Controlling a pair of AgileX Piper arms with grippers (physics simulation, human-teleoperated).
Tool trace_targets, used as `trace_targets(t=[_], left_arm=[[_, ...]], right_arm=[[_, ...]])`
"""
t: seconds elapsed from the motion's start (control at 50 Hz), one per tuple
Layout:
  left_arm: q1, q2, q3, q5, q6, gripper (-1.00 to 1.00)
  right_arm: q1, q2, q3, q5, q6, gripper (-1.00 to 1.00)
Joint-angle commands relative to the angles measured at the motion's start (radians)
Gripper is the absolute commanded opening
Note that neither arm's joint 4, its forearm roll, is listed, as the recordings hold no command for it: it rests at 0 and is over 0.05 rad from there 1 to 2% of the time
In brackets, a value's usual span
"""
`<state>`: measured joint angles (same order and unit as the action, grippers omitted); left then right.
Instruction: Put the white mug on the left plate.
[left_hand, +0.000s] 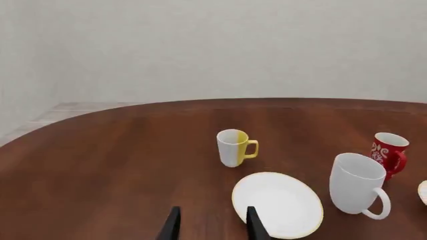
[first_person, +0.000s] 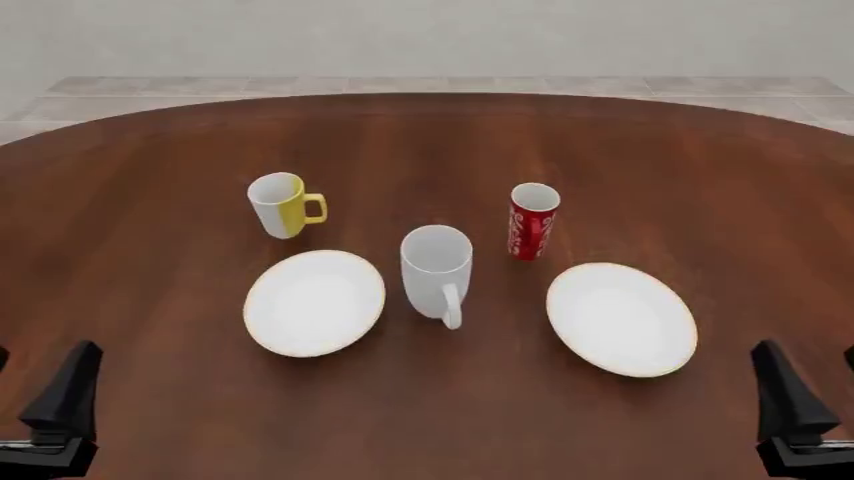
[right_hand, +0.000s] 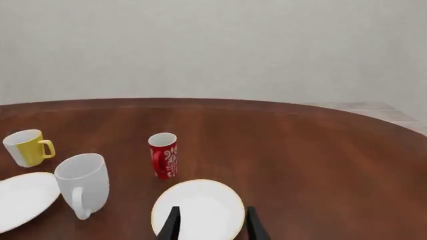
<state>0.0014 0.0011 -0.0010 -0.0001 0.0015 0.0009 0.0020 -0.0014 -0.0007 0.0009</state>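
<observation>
Light is even and fairly bright in all three views, soft and diffuse with no single clear source. The brown table (first_person: 427, 150) shows a mild, broad sheen rather than sharp glare. Shadows are very faint: only a slight darkening lies at the foot of the white mug (first_person: 437, 270) and around the left plate (first_person: 314, 303). The mug's glossy side carries gentle grey shading but no hard highlight. The renders are sharp near and far, without motion blur, grain or out-of-focus areas. The table's far edge curves smoothly, with no obvious distortion at the picture borders.
</observation>
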Motion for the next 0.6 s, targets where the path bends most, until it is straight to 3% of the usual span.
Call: trace_targets(t=[0.02,0.5,0.6], left_arm=[[0.010,0.002,-0.002,0.000,0.007,1.00],[0.011,0.000,0.000,-0.002,0.006,1.00],[0.011,0.001,0.000,-0.005,0.004,1.00]], right_arm=[[0.005,0.001,-0.003,-0.005,0.011,1.00],[0.052,0.001,-0.063,0.029,0.001,1.00],[0.057,0.090,-0.102,0.003,-0.007,1.00]])
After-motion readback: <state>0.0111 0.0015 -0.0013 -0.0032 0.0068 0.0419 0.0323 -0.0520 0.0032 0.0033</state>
